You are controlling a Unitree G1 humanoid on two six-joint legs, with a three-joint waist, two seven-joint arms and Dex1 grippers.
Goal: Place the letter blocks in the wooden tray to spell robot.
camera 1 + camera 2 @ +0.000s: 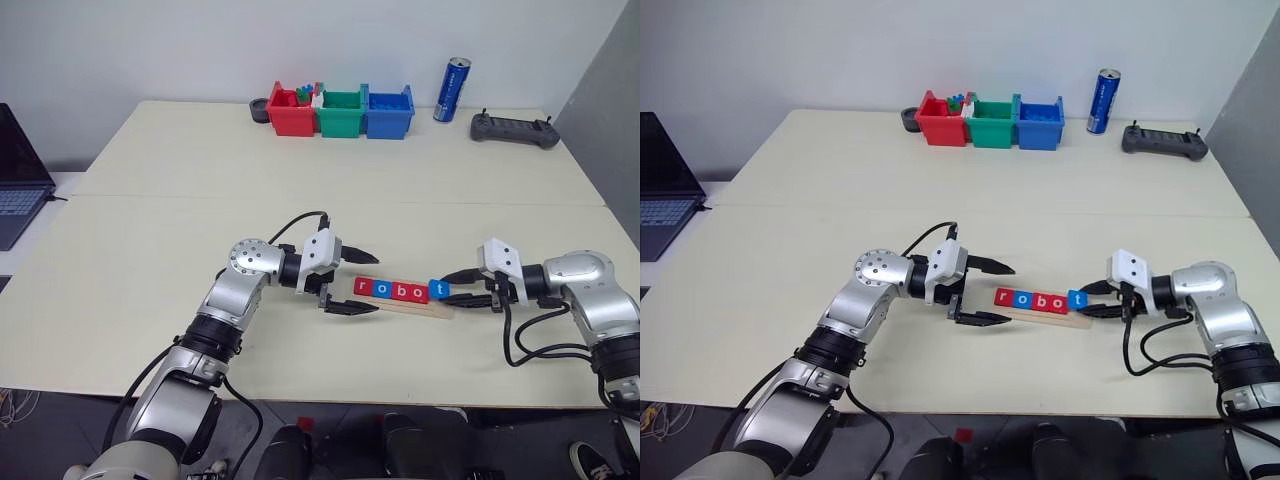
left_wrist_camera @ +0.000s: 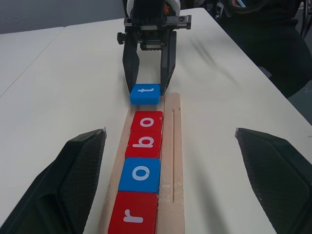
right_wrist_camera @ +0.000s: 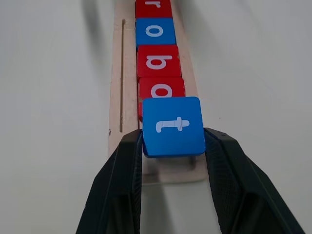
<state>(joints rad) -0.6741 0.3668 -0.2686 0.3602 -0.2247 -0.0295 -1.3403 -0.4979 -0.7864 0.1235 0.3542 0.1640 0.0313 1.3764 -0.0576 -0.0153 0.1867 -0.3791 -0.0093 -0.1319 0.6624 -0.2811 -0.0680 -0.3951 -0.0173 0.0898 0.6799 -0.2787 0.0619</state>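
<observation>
Head camera views: a pale table (image 1: 150,260) holds a long wooden tray (image 1: 410,305) near its front edge. Four letter blocks lie in a row in the tray: a red r (image 1: 363,287), a blue o (image 1: 380,289), a red b (image 1: 398,291) and a red o (image 1: 416,293). A fifth block, blue with a white t (image 1: 439,288), sits at the tray's right end, slightly raised and pinched by the right gripper (image 1: 462,286), which reaches in from the right. The left gripper (image 1: 362,282) lies at the tray's left end, its two black fingers spread wide, one on each side of the tray, holding nothing. At the far edge of the table stand a red bin (image 1: 290,114), a green bin (image 1: 341,113) and a blue bin (image 1: 388,113), then a blue can (image 1: 451,90) whose lettering is too small to read, and a black controller (image 1: 514,130). A laptop (image 1: 18,175) sits at the far left.

Left wrist view: the white letters read r, o, b, o along the tray, then t on the blue block between the right gripper's fingertips.

Right wrist view: the blue t block is clamped by its two side edges between the black fingers (image 3: 122,180), tilted above the tray's end, overlapping the red o.
</observation>
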